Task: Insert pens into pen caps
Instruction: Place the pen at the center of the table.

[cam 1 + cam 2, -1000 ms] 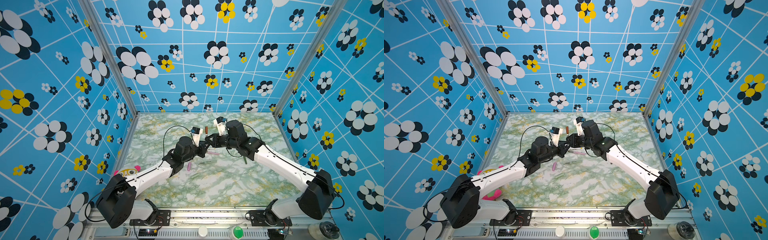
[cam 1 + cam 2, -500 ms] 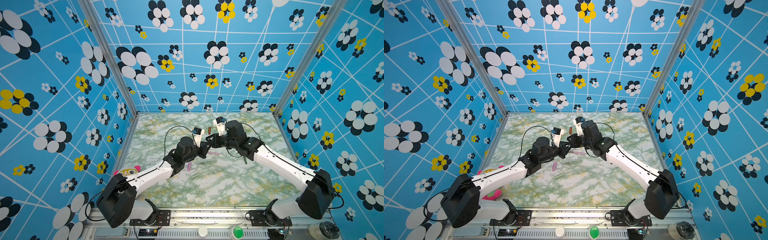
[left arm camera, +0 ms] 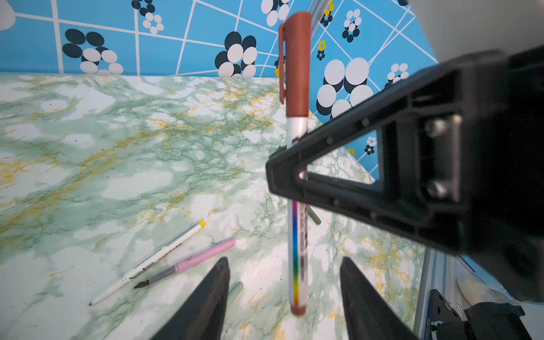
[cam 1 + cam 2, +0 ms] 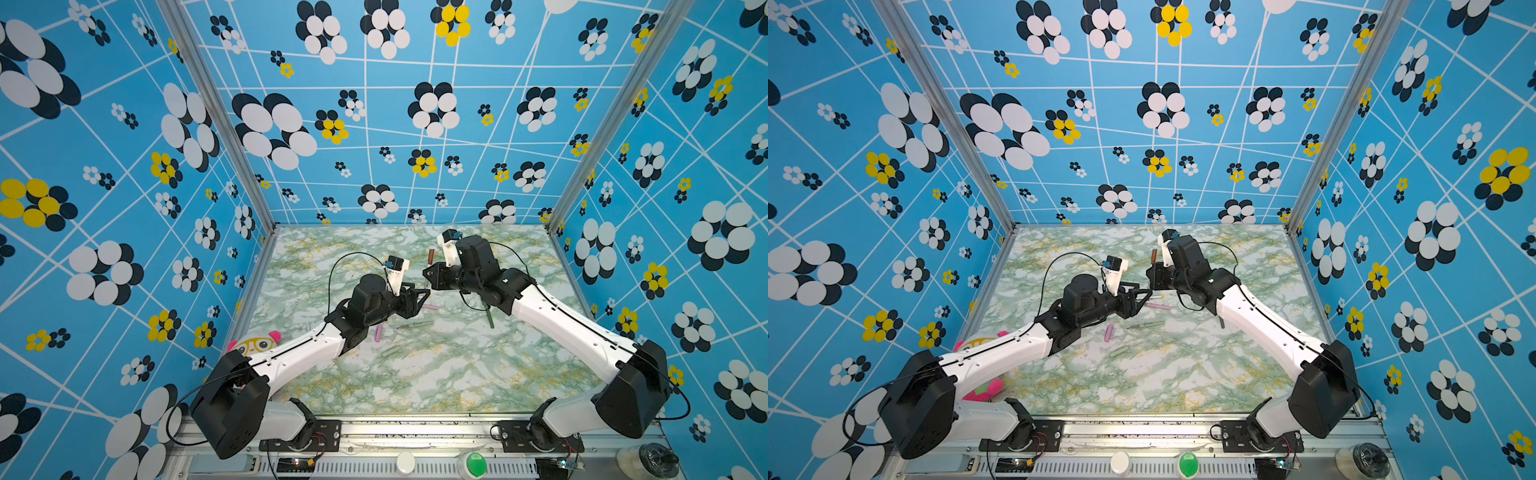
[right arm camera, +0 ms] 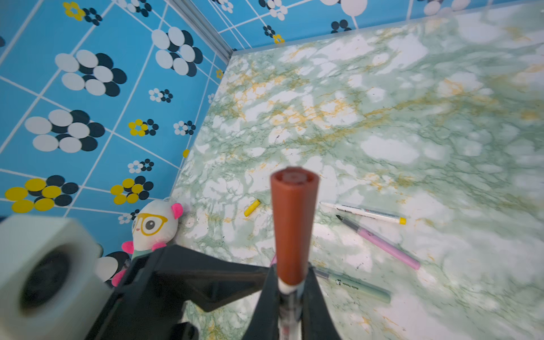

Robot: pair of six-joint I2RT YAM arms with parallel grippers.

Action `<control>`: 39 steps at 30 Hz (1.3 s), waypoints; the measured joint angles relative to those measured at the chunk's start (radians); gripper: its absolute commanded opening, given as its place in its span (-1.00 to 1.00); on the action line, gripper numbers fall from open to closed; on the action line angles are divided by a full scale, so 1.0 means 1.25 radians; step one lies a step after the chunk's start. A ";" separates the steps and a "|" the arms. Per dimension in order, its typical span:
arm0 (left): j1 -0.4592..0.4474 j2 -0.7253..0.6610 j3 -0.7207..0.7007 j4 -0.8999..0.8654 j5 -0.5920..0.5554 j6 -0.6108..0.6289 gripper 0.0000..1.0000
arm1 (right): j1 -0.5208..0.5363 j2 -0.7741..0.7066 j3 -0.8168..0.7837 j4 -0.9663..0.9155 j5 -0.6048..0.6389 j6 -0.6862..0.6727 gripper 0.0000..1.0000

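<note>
Blue walls (image 4: 124, 166) printed with black, white and yellow flowers close in a green-veined marble worktop (image 4: 415, 382). At the left edge of the top view a plush toy (image 4: 253, 345) sits on the worktop's edge. Right of it a pink cap (image 4: 378, 332) and a pale green cap (image 4: 390, 352) lie loose. The left gripper (image 3: 284, 259) hovers mid-frame, jaws well apart on either side of the brown pen's (image 3: 295, 259) lower end without touching it. A grey-green pen (image 4: 411, 324), a pink pen (image 3: 200, 256) and a yellow pen (image 3: 164, 250) lie uncapped below it.

The right gripper (image 5: 290, 279) has its jaws clamped on the brown pen's white barrel, holding it upright above the worktop. The brown cap (image 5: 294, 223) sits over its upper end and looks fully seated. Furthest right, a dark green pen (image 4: 490, 320) lies partly under the right arm.

This pen seems finished, and the others wait. Next, the left arm should back clear so the right can lay the capped pen on a bare patch. The pink cap is the handiest next pick.
</note>
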 measured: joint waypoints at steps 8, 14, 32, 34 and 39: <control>0.000 -0.143 -0.073 -0.066 -0.019 0.054 0.35 | -0.084 0.011 0.000 -0.169 0.007 -0.017 -0.92; 0.000 -0.156 -0.079 -0.094 -0.036 0.075 0.35 | -0.136 0.110 0.000 -0.291 0.019 -0.055 -0.91; 0.000 -0.103 -0.078 -0.102 -0.036 0.081 0.36 | -0.191 0.349 0.086 -0.421 0.126 -0.143 -0.89; 0.000 -0.097 -0.078 -0.104 -0.036 0.081 0.36 | -0.196 0.367 0.088 -0.421 0.127 -0.145 -0.89; 0.000 -0.088 -0.073 -0.106 -0.036 0.081 0.36 | -0.207 0.394 0.090 -0.420 0.138 -0.148 -0.89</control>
